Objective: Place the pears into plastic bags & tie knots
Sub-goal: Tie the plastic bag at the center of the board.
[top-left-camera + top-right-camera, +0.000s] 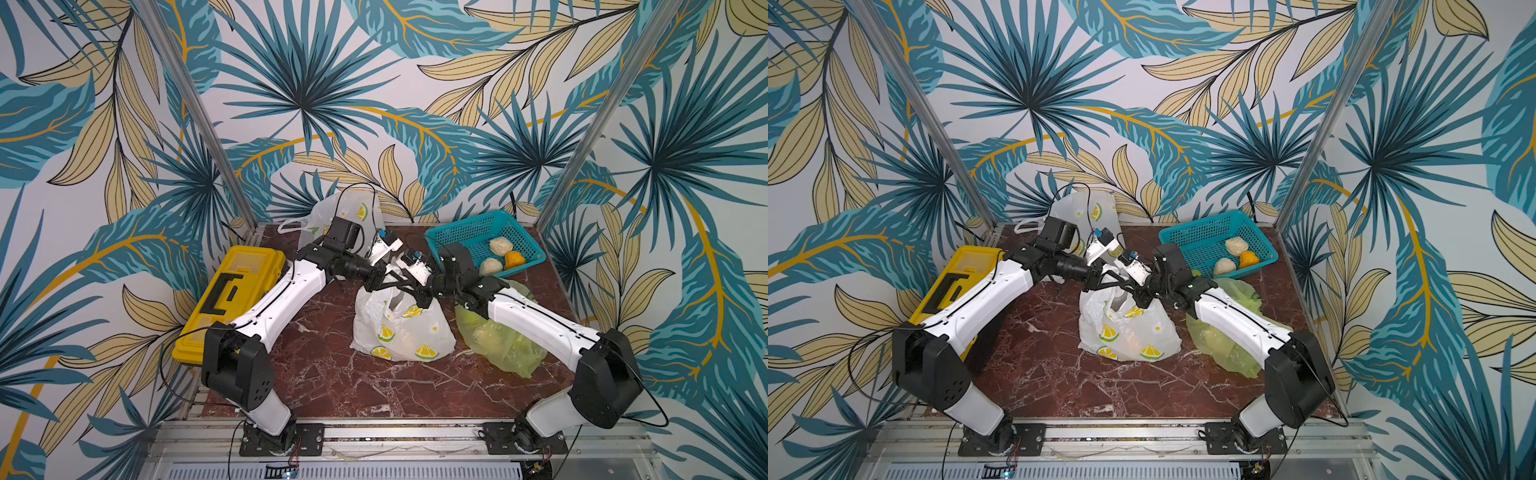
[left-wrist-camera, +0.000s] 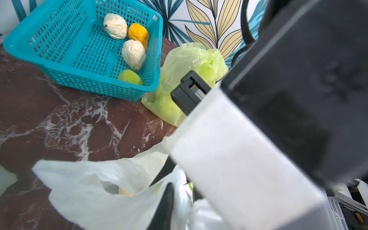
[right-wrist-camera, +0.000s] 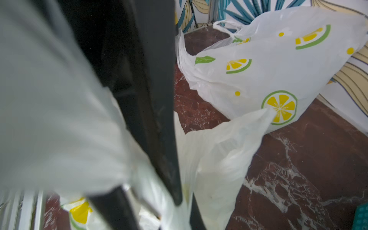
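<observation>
A white lemon-print plastic bag (image 1: 399, 332) stands mid-table, holding pears that show only faintly. Both grippers meet over its gathered top. My right gripper (image 1: 417, 293) (image 3: 187, 201) is shut on the bag's top plastic. Of my left gripper (image 1: 384, 286) (image 2: 175, 191) only one black finger shows, wrapped in white plastic, so its state is unclear. A light green bag (image 1: 498, 336) with green pears lies under the right arm. The teal basket (image 1: 461, 232) holds two cream pears (image 1: 500, 246) (image 2: 133, 53), an orange one (image 1: 514, 260) and a green one (image 2: 129, 77). No knot shows.
A second white lemon-print bag (image 1: 328, 216) (image 3: 278, 69) sits slack at the back, behind the left wrist. A yellow toolbox (image 1: 230, 299) lies along the table's left edge. Metal frame posts stand at the back corners, and a rail (image 1: 399, 432) runs along the front.
</observation>
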Controlling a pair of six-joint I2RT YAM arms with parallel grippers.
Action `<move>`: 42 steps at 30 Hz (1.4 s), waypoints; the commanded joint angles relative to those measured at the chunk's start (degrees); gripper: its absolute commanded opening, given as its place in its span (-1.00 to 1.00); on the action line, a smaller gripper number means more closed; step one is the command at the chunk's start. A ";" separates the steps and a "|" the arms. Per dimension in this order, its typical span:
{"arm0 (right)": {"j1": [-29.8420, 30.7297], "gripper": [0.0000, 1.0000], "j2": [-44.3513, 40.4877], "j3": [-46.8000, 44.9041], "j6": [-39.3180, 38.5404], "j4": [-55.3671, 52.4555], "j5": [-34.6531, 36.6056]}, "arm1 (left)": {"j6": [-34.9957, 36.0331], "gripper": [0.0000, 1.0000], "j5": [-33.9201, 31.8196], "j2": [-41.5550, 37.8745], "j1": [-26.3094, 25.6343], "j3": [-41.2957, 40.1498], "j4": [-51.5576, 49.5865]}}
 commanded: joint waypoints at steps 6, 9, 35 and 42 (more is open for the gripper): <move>-0.64 -1.00 -4.29 -8.82 9.78 26.28 6.01 | -0.50 -0.10 9.87 -5.91 2.07 -6.43 -1.10; -0.36 -1.00 -5.30 -10.81 11.56 32.90 8.26 | -0.30 -0.10 12.51 -6.08 0.92 -7.73 -1.11; 1.04 -0.89 3.68 -18.82 12.67 62.70 10.37 | -11.35 0.09 0.21 -14.76 10.70 -8.12 11.69; 1.04 -0.77 5.13 -16.75 12.97 64.52 12.79 | -16.45 0.13 2.53 -4.78 5.85 -8.32 22.02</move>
